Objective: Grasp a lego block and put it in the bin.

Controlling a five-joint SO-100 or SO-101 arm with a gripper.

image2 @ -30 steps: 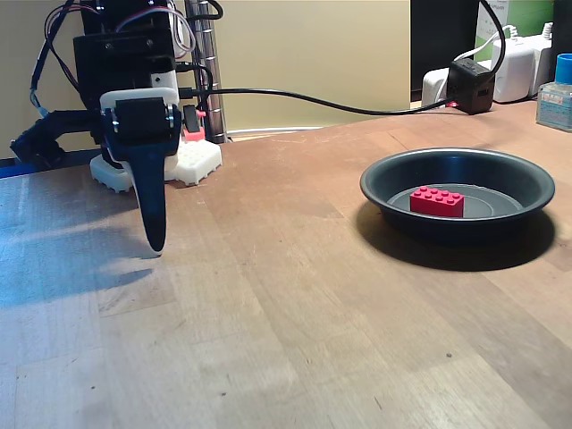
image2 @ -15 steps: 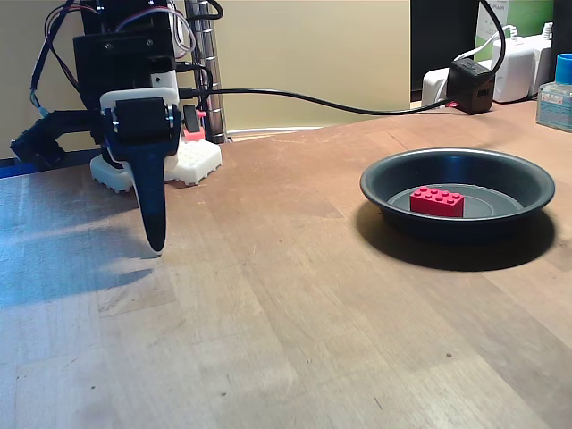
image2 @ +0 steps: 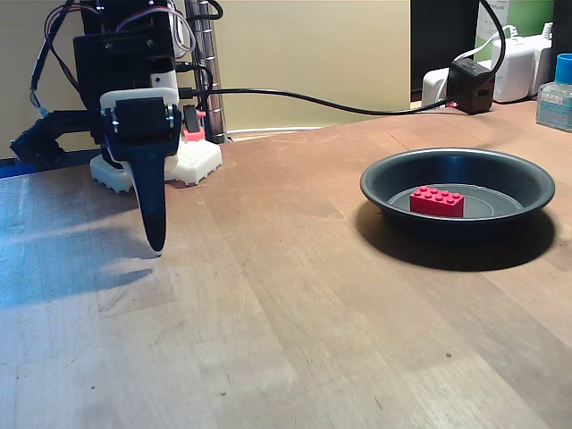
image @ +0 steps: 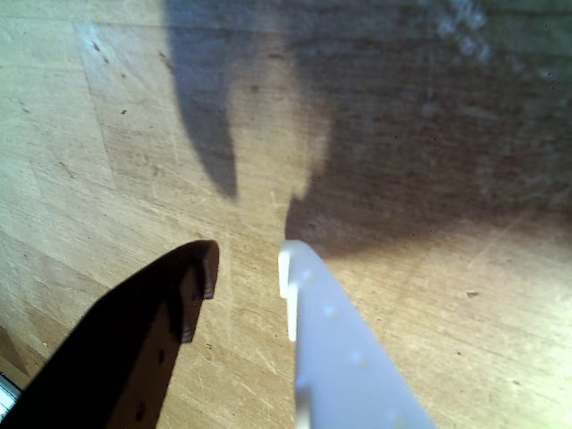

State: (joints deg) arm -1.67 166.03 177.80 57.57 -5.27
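Note:
The red lego block [image2: 437, 201] lies flat on the bottom of the bin [image2: 380, 181], a shallow dark round dish at the right of the fixed view. My gripper [image2: 155, 243] hangs far to the left of the dish, tips pointing down just above the wooden table. In the wrist view the gripper [image: 247, 266] stands open by a narrow gap, with a dark finger [image: 170, 308] on the left and a white finger [image: 331, 340] on the right. Only bare wood shows between them.
A white studded base [image2: 197, 159] with small red parts sits behind the arm. A black cable [image2: 340, 107] runs to a black power adapter [image2: 471, 85] at the back right, near white chargers [image2: 518, 67] and a small bottle [image2: 556, 94]. Open wood spans the middle and front.

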